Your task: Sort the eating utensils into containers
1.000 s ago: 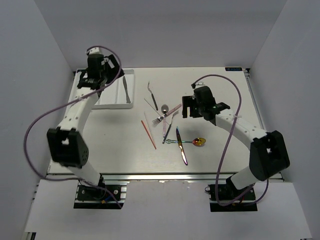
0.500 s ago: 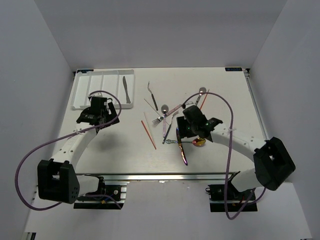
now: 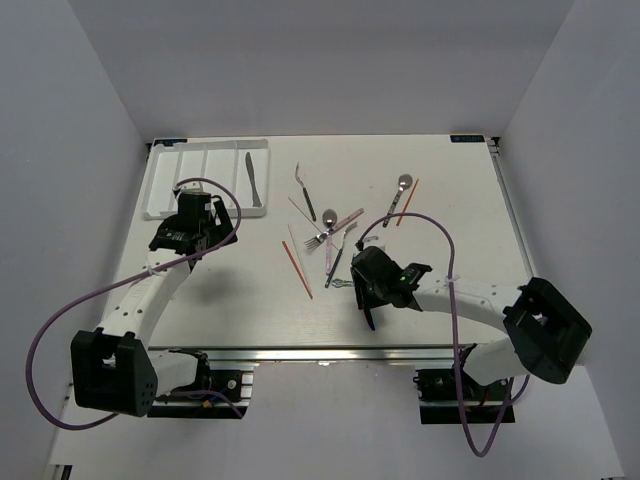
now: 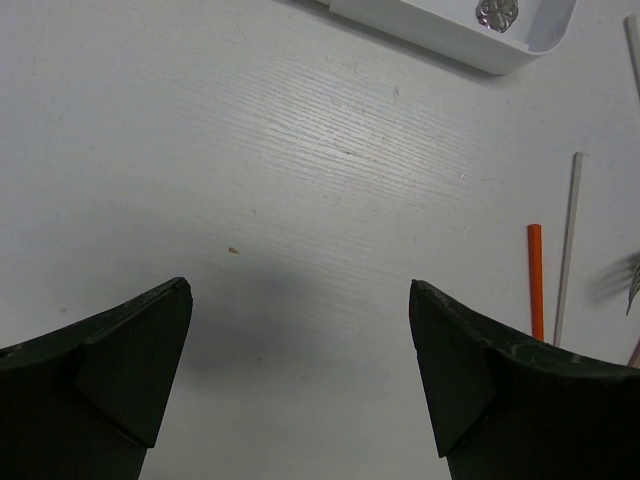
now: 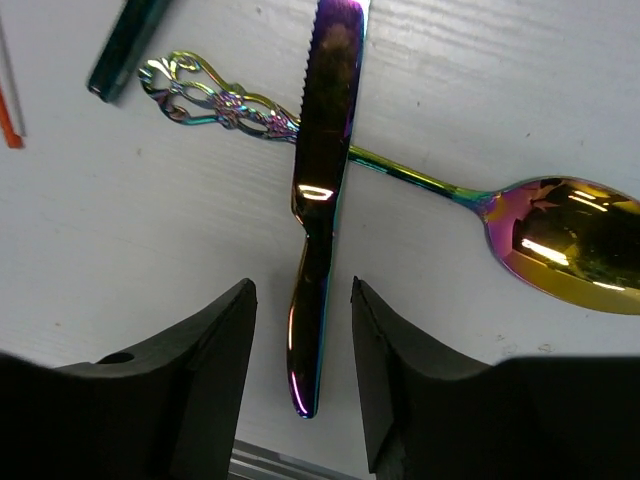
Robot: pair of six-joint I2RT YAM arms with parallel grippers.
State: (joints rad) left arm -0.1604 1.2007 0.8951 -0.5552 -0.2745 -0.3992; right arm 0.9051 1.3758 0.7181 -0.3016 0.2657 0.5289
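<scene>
The white tray (image 3: pixel 170 175) stands at the far left with a silver knife (image 3: pixel 252 180) in its right slot. Its corner (image 4: pixel 450 25) shows in the left wrist view. My left gripper (image 3: pixel 203 225) (image 4: pixel 298 288) is open and empty over bare table just in front of the tray. My right gripper (image 3: pixel 368 292) (image 5: pixel 300 290) is half open and closing, with a finger on either side of the handle of the iridescent knife (image 5: pixel 320 190), not gripping it. The knife lies across the gold-bowled iridescent spoon (image 5: pixel 560 235).
Loose utensils lie mid-table: a fork (image 3: pixel 304 190), a silver spoon (image 3: pixel 402 188) beside a red chopstick (image 3: pixel 408 200), a spoon and fork cluster (image 3: pixel 325 230), a pink chopstick (image 3: pixel 347 219), an orange chopstick (image 3: pixel 296 268) (image 4: pixel 536 280), a pale chopstick (image 4: pixel 566 250), a dark handle (image 5: pixel 130 45).
My left gripper drew back from over the tray to the table in front of it. My right gripper moved toward the near edge and down over the iridescent knife.
</scene>
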